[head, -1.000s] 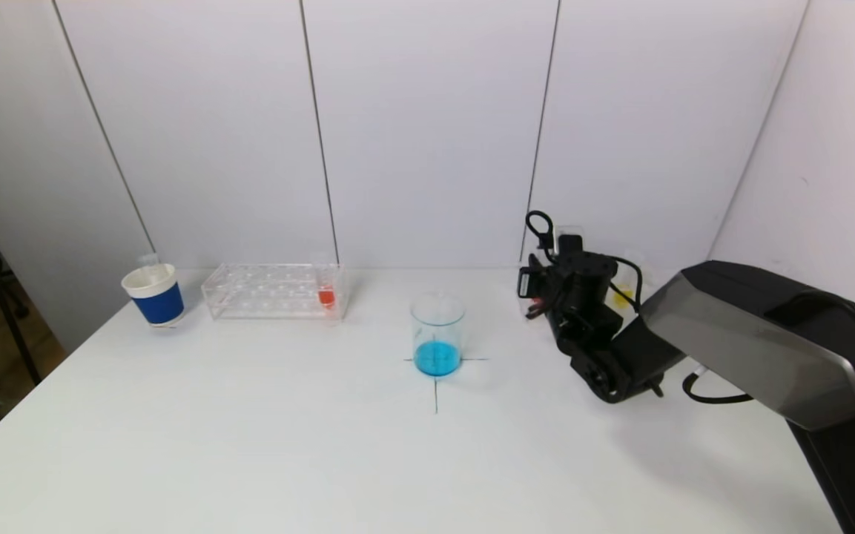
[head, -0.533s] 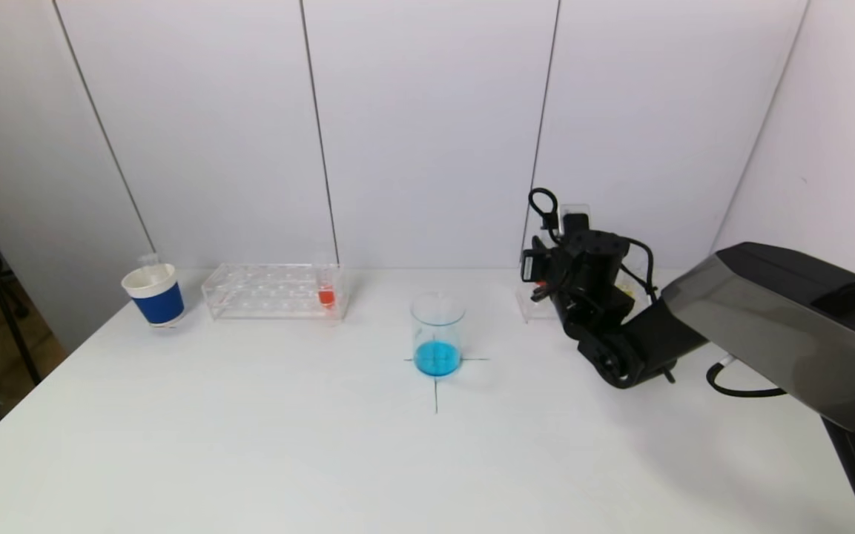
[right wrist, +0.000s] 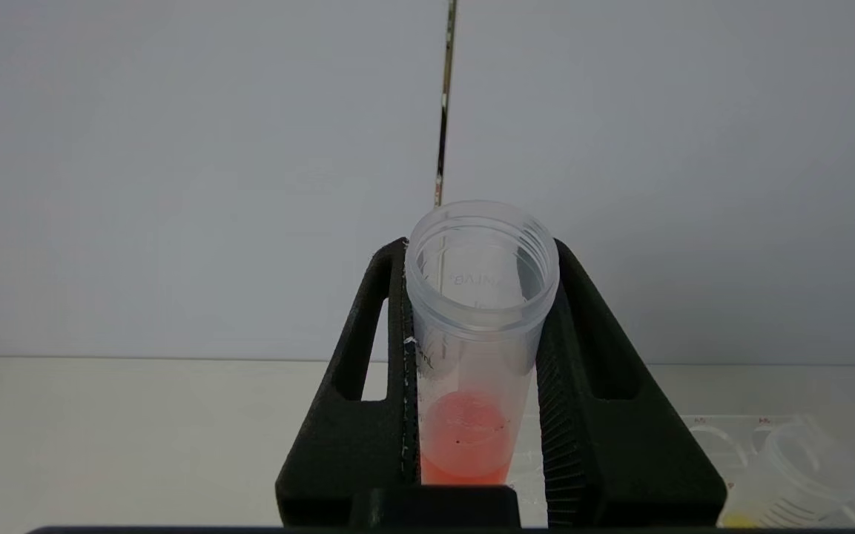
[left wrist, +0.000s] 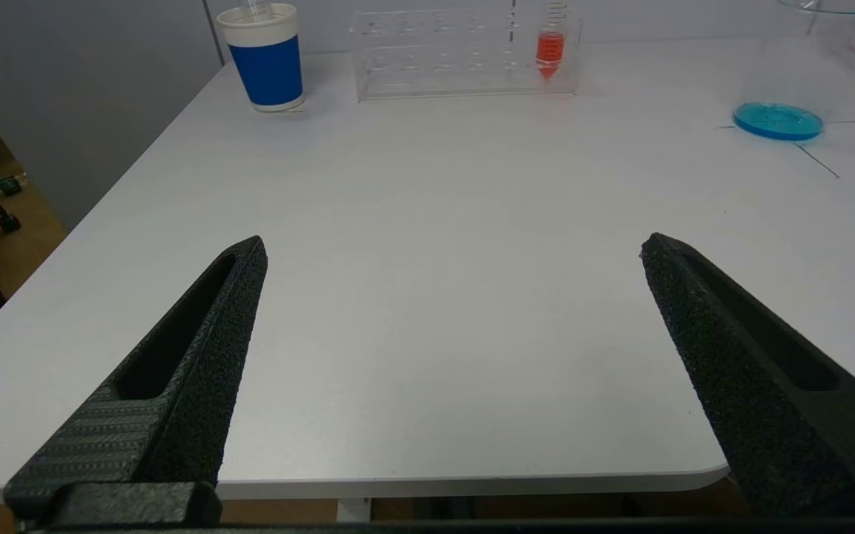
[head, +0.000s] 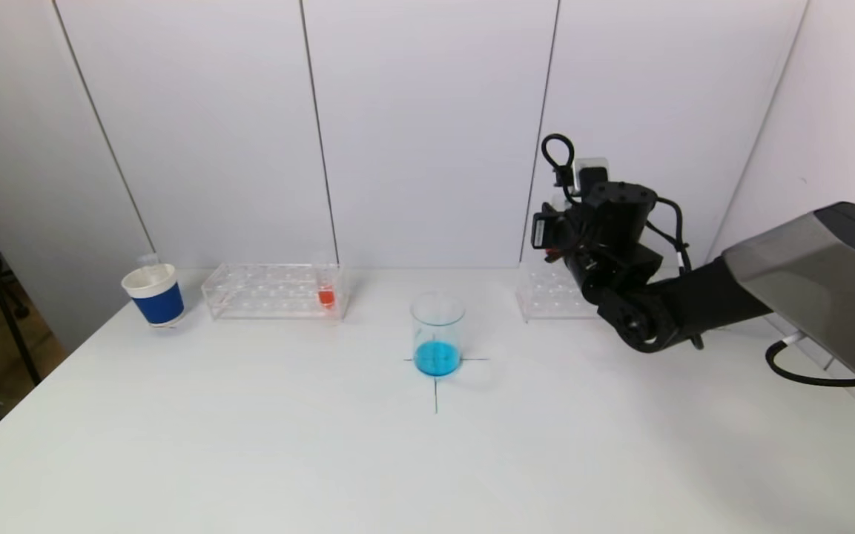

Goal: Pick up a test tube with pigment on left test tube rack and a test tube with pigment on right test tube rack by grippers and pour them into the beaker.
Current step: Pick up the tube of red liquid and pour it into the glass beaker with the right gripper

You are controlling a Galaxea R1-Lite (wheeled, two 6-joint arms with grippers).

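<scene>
Clamped between the fingers of the right pincer [right wrist: 477, 371], a clear test tube [right wrist: 476, 334] was held upright above the right rack [head: 549, 297], with pinkish-red pigment pooled at its bottom. Faint raised lettering was seen inside its threaded rim, too blurred to be read. A second tube [right wrist: 790, 475] with yellow pigment was seen in that rack. The beaker [head: 437, 334], holding blue liquid, was stood on a cross marked on the white surface [head: 323, 445]. An orange-filled tube [head: 325, 293] was kept in the left rack [head: 271, 291], beside a blue-banded paper cup [head: 153, 294]. The left pincer [left wrist: 453, 252] was held wide apart near the surface's front edge, gripping nothing.
</scene>
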